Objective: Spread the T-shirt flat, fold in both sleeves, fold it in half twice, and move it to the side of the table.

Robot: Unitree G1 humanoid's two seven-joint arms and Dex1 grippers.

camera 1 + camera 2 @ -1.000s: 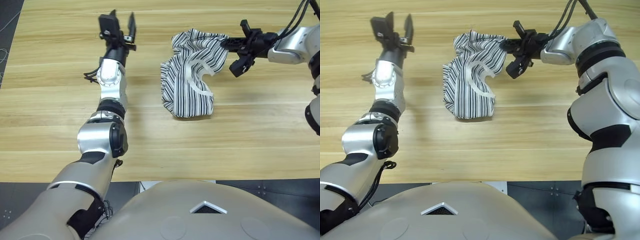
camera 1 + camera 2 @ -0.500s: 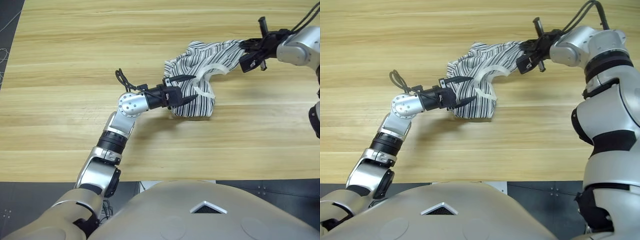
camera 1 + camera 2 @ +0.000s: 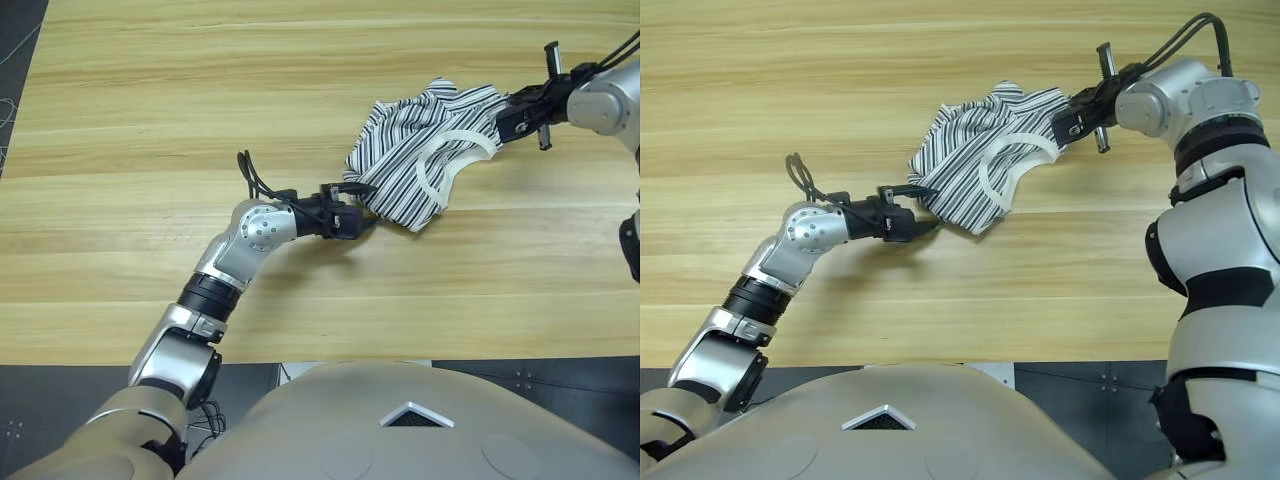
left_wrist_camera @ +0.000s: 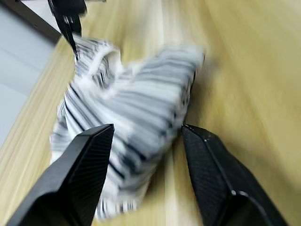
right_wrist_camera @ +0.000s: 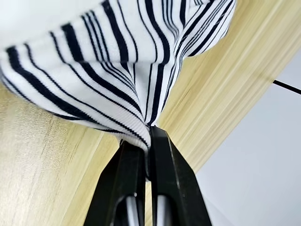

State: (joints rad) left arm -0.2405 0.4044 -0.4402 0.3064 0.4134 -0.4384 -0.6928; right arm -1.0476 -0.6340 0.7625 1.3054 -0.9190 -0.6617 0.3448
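- Pinched with right gripper point(image 5: 148, 134) a fold of the striped T-shirt point(image 3: 420, 160), fingers pressed together on the cloth.
- Held left gripper point(image 4: 148, 129) half open, T-shirt's near edge between its fingers.
- Lay crumpled on wooden table point(image 3: 150, 120), bunched between both grippers.

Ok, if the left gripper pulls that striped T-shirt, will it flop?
Probably floppy: the T-shirt bunches in soft folds, draping from the shut right gripper. Likely light, being thin cloth. Pulled by the open left gripper, it should stretch out.
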